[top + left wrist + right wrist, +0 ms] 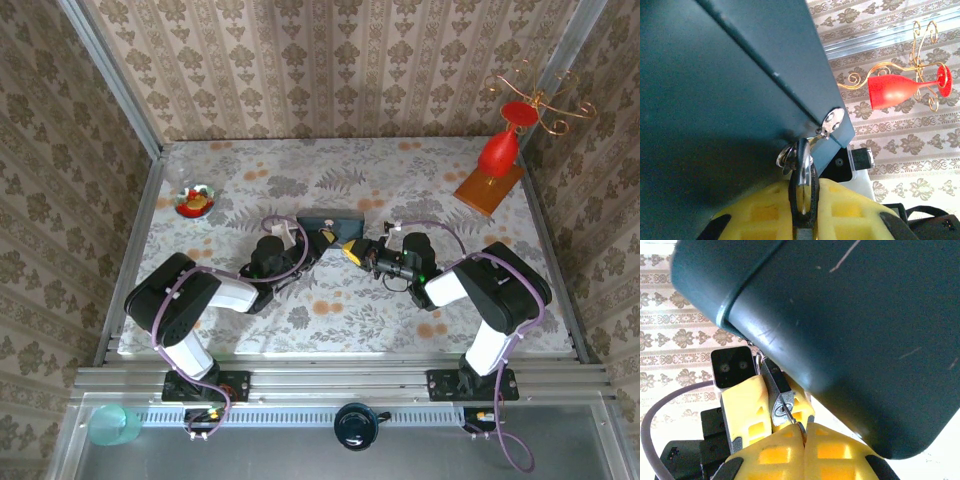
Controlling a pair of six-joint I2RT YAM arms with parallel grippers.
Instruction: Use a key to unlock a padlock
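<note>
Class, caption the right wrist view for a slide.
Right end effector holds key at padlock gripped by left end effector, under blue tin.

Overhead camera looks down on table (330,320); wrist cameras (very close) apparently share the tin (715,100).

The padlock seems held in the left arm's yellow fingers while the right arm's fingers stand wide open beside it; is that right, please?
Not quite: the right arm's fingers are shut, not wide open, pinching a thin metal piece, apparently the key, at the padlock. The right wrist view shows this. The left arm's yellow fingers do hold the padlock.
</note>
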